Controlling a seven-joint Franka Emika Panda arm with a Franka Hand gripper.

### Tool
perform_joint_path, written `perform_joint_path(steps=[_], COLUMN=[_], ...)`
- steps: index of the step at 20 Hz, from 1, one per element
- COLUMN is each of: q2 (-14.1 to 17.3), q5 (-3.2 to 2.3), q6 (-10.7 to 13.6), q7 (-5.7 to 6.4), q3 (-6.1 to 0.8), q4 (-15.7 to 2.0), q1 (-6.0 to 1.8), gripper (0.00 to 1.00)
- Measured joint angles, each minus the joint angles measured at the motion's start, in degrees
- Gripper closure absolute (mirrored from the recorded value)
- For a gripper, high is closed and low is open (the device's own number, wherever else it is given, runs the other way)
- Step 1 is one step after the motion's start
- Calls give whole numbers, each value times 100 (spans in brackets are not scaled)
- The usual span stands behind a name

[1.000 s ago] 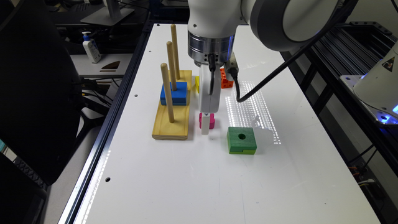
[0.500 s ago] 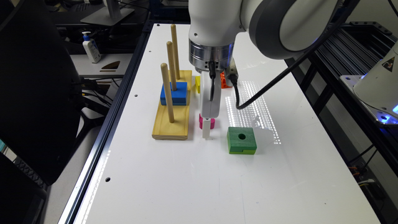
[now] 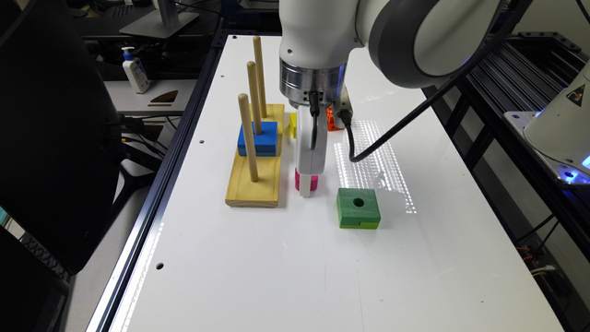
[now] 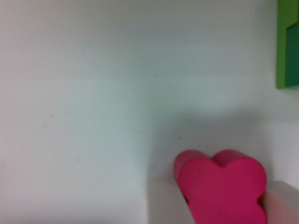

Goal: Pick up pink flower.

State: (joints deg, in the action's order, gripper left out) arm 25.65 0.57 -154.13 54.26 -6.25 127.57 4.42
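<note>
Straddling the pink flower (image 4: 223,189), the end effector (image 3: 308,184) stands low on the white counter (image 3: 286,276), its fingers (image 4: 164,201) set apart on either side of the block; whether they already press it cannot be told. The flower sits between the wooden peg base (image 3: 253,180) and the green block (image 3: 358,208). A risk, judging from the lobed outline: pads meeting curved lobes could twist or squirt it loose. Farther back, a blue block (image 3: 258,137) rests on the pegs; beyond the counter edge stands a pump bottle (image 3: 135,70).
</note>
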Motion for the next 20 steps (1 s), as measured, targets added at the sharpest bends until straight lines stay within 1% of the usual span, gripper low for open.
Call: perform_joint_path(steps=[5, 7, 11, 15, 20], q2=[-36, -137, -377, -484, -899], q5=[0, 0, 0, 0, 0], q6=[24, 98, 328, 396, 824], q7=[0, 0, 0, 0, 0], q3=[2, 2, 2, 1, 1], q4=[1, 2, 21, 33, 39], q1=[0, 0, 0, 0, 0], gripper=[100, 100, 100, 100, 100])
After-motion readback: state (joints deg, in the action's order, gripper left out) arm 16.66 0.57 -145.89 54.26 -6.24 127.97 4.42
